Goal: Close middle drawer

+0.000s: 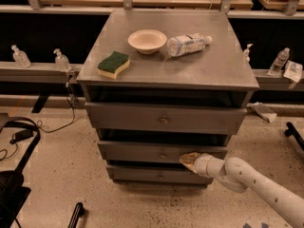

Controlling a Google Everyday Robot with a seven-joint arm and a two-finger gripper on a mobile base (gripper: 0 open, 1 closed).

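Claw (188,159) at the lower right of the grey cabinet, its tan fingers pressed together into a blunt point, with the white arm (256,182) running off toward the bottom right corner. The tip meets the front panel of the middle drawer (137,152), just right of that drawer's small round knob (163,155). The middle drawer sits between the taller top drawer (123,118) and the slim bottom drawer (142,175), a dark gap showing above its front. On the cabinet's top surface (213,65): a cream bowl (147,41), a clear plastic bottle (188,44) lying on its side just beside the bowl, and a green-and-yellow sponge (114,64) near the front left edge.
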